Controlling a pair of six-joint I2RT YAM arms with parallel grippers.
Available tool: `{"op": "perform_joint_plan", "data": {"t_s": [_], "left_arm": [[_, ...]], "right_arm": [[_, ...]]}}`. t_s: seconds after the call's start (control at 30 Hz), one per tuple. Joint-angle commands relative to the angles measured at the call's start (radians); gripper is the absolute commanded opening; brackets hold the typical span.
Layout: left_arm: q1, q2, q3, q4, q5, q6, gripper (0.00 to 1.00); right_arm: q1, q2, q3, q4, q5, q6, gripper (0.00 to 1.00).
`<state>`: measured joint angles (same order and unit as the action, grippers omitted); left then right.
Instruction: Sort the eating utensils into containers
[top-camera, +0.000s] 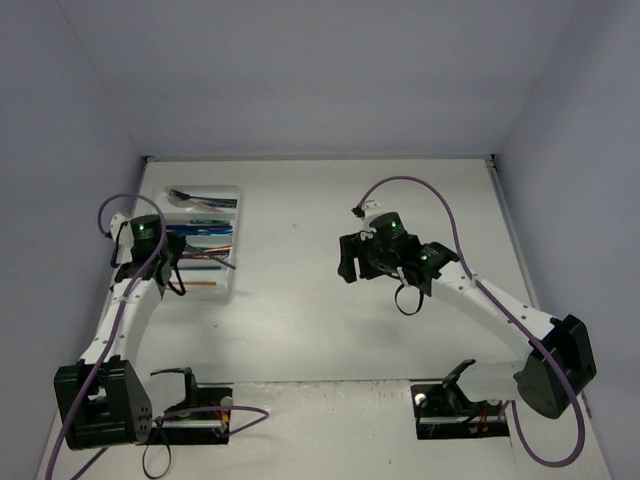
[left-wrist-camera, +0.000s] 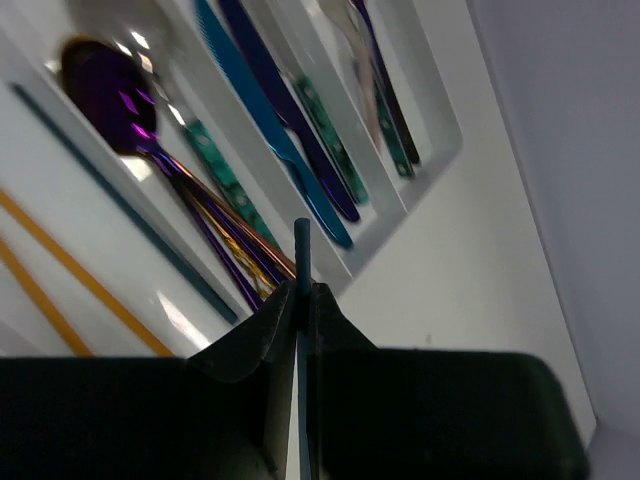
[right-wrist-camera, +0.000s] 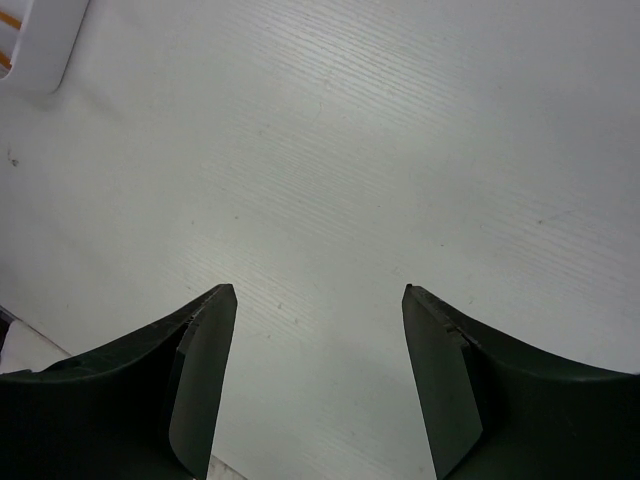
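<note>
Over the long white plastic cutlery tray at the left side of the desk, your left tool is pinched tight on a slim dark metal utensil. You only see its thin edge sticking out past the two fingers, so you cannot tell if it is a fork, a knife or a spoon. It hangs above the tray and points along the rows.

Below it the tray is split into long narrow rows. One row holds a shiny purple spoon, with more purple and gold handles lying under it. The next row holds a long blue knife, and a dark purple one lies right beside it. A row further on holds utensils with teal handles. Two thin orange sticks lie in the front row.

Your right tool is well apart from the tray, near the middle of the desk. Its fingers are spread wide and hold nothing, with only bare white desk below them.
</note>
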<state>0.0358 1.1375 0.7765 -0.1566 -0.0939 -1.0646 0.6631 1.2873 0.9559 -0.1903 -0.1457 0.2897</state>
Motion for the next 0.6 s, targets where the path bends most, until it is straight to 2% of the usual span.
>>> {"op": "perform_joint_plan", "data": {"t_s": [0.0,0.1,0.23,0.43,0.53,0.57], "left_arm": [[0.143,-0.004,-0.031,0.040,0.024,-0.025,0.00],[0.208,0.022,-0.061,0.081,0.022,-0.043,0.01],[0.265,0.077,-0.093,0.133,0.017,-0.079,0.09],[0.285,0.097,-0.098,0.180,0.054,-0.113,0.38],[0.285,0.040,-0.066,0.091,0.040,-0.076,0.53],[0.285,0.015,-0.056,0.047,0.031,-0.061,0.56]], "right_arm": [[-0.013,-0.060,-0.008,0.004,0.020,-0.004,0.65],[-0.022,-0.075,-0.014,-0.006,0.034,-0.007,0.67],[-0.033,-0.089,-0.019,-0.014,0.037,-0.013,0.68],[-0.039,-0.099,-0.019,-0.021,0.032,-0.014,0.68],[-0.044,-0.114,-0.014,-0.025,0.036,-0.014,0.68],[-0.044,-0.119,-0.012,-0.027,0.038,-0.014,0.68]]}}
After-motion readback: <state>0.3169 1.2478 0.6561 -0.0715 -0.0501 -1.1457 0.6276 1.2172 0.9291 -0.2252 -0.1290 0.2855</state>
